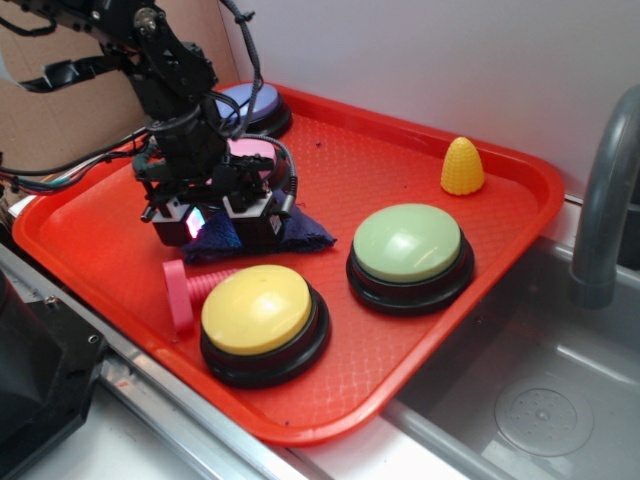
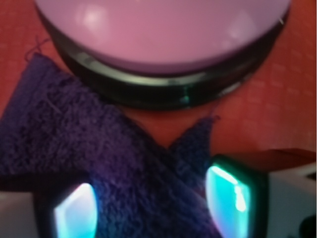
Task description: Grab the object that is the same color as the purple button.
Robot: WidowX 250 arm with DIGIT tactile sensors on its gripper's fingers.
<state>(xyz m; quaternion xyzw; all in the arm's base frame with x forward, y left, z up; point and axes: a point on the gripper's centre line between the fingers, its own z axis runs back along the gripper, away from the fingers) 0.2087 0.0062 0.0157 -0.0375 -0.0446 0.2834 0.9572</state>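
Observation:
The object, a fuzzy dark purple cloth (image 1: 300, 232), lies flat on the red tray (image 1: 100, 250), just in front of a pink button (image 1: 250, 150). My gripper (image 1: 222, 228) is down over the cloth's left part and stands open. In the wrist view the cloth (image 2: 99, 144) fills the gap between the two glowing pads (image 2: 77, 213), with my gripper (image 2: 153, 208) straddling it. The pink button (image 2: 163, 34) sits just beyond the cloth. The purple button (image 1: 262, 100) is at the tray's far edge, partly hidden behind my arm.
A yellow button (image 1: 262, 310) and a green button (image 1: 408, 245) stand at the tray's front and right. A pink ridged toy (image 1: 185, 290) lies beside the yellow button. A yellow corn toy (image 1: 462, 167) is at the back right. A metal sink (image 1: 540, 380) and faucet (image 1: 600, 200) lie to the right.

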